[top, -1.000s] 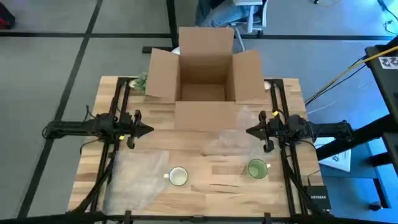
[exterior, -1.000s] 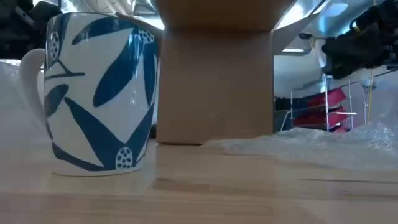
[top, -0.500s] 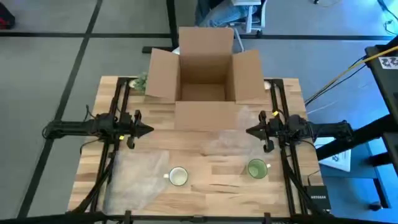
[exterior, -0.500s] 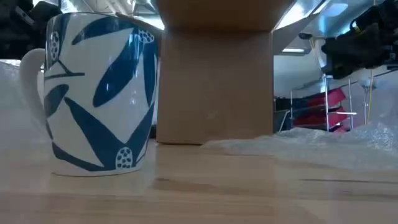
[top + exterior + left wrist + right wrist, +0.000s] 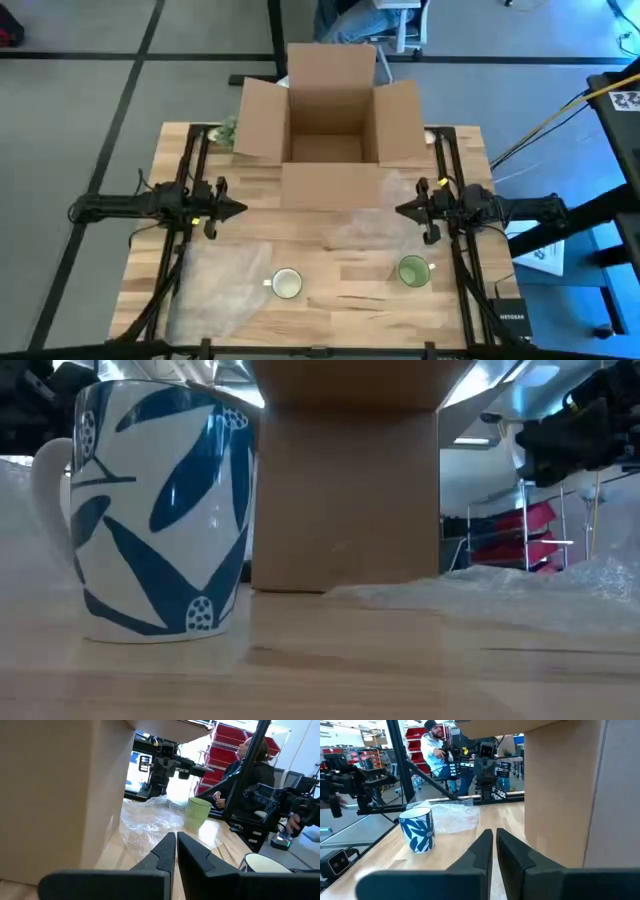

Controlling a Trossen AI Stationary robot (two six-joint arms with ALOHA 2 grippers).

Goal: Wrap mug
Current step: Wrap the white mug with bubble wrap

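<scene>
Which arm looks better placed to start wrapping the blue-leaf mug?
Probably the left. Its end effector hovers shut on the side of the blue-leaf mug, which stands at the edge of a bubble wrap sheet. The right end effector is nearer the green mug.

White ceramic mug w/ blue leaf print (image 5: 160,510), handle white, small dotted seed-head motifs in blue. Pale green plain ceramic mug (image 5: 197,812), no pattern; inside reads green from above too. Open brown cardboard box (image 5: 330,110), plain kraft, no print. Light wood butcher-block table (image 5: 350,290) w/ visible plank grain, tan/honey strips. Clear crinkled bubble wrap sheets (image 5: 215,275), whitish sheen. Both arms matte black, small yellow accents near wrists. Floor grey w/ dark lines. Red bins on rack (image 5: 525,530) in bkgd.
</scene>
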